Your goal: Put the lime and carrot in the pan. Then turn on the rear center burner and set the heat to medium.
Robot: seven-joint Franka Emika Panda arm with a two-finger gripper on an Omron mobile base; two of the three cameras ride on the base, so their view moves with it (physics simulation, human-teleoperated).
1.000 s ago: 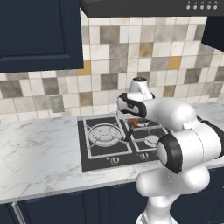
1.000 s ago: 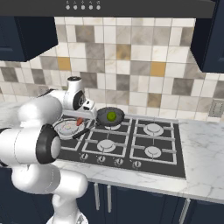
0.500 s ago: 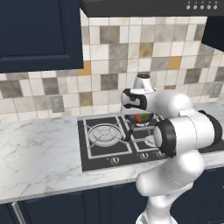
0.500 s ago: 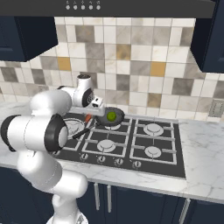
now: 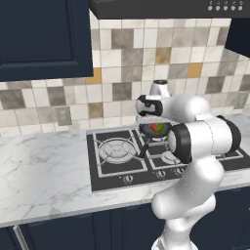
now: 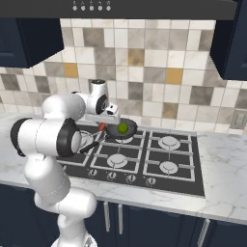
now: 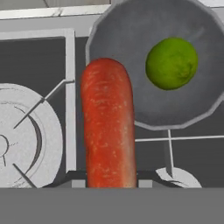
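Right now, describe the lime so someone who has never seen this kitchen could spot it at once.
Find the black cooktop set in the marble counter, then the small black pan on its rear grates. The lime lies inside that pan, a small round yellow-green ball, unlike the long orange-red carrot held in the gripper beside it.

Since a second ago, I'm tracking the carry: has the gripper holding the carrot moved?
Yes. In the right base view the gripper with the carrot has travelled rightward over the cooktop, closing on the pan.
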